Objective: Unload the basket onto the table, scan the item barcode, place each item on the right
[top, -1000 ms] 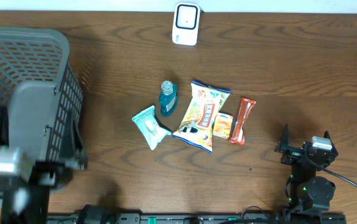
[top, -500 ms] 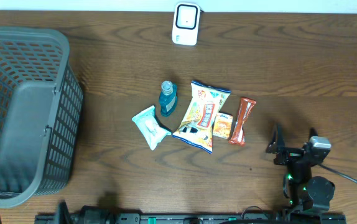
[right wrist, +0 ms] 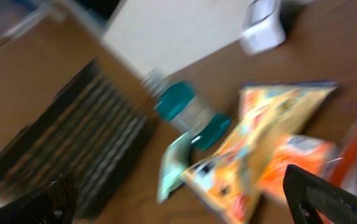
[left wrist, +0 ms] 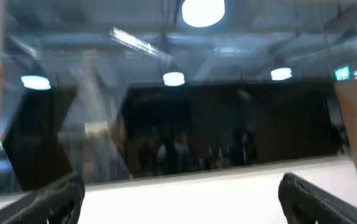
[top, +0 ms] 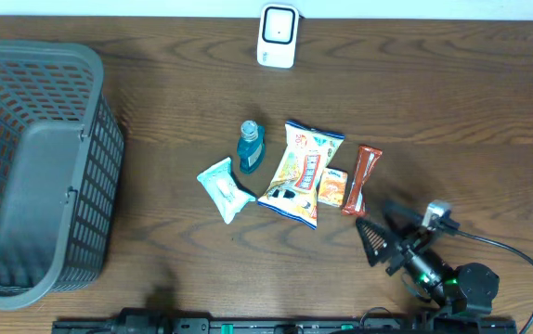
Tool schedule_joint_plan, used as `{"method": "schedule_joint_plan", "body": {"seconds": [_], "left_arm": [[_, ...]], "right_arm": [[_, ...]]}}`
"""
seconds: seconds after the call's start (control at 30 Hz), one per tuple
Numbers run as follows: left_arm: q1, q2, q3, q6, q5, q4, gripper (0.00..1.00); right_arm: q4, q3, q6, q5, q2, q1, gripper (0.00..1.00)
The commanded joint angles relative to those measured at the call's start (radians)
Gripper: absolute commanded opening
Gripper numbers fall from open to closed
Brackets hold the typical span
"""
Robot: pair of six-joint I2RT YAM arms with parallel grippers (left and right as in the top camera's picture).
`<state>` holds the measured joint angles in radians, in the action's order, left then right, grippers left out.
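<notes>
Snack bar (top: 362, 179) sits just ahead of the right claw (top: 375, 223), long axis running roughly toward it, other snacks (top: 302, 172) off to its left. Right claw's wide open and looks nearer; left claw (left wrist: 178, 196), open too, faces the ceiling (left wrist: 104, 62).

- White scanner (top: 278, 35) sits at the far edge of the table (top: 452, 102).
- Blue bottle (top: 251, 147), yellow snack bag (top: 302, 173), orange packet (top: 332, 187), brown bar (top: 363, 179) and teal pouch (top: 224, 189) lie clustered mid-table.
</notes>
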<state>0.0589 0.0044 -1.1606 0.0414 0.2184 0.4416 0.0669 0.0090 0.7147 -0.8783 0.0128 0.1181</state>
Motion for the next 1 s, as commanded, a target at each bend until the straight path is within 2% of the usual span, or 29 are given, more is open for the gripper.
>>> {"method": "schedule_joint_plan", "body": {"seconds": [0.0,0.17,0.3,0.43,0.73,0.9,0.97], "left_arm": [[-0.003,0.0,-0.008,0.009,-0.105,-0.078,0.99],[-0.003,0.002,0.005,0.009,-0.137,-0.176,0.99],[-0.003,0.01,0.029,0.003,-0.191,-0.2,0.99],[-0.003,0.006,0.08,0.002,-0.194,-0.222,0.99],[-0.003,-0.002,0.346,-0.022,-0.193,-0.371,0.99],[-0.003,-0.002,0.467,-0.149,-0.193,-0.409,0.99],[-0.003,-0.002,0.512,-0.201,-0.193,-0.411,0.99]], "right_arm": [[0.005,-0.004,0.05,-0.188,0.0,0.005,0.99],[0.004,-0.004,0.082,-0.196,0.0,0.005,0.99],[0.01,-0.004,-0.025,-0.256,0.0,0.005,0.99],[0.05,-0.004,-0.035,-0.257,0.0,0.005,0.99],[0.038,0.013,0.014,-0.179,0.001,0.005,0.99],[0.069,0.077,0.01,-0.105,0.035,0.005,0.99],[0.145,0.154,-0.035,-0.026,0.104,0.005,0.99]]}}
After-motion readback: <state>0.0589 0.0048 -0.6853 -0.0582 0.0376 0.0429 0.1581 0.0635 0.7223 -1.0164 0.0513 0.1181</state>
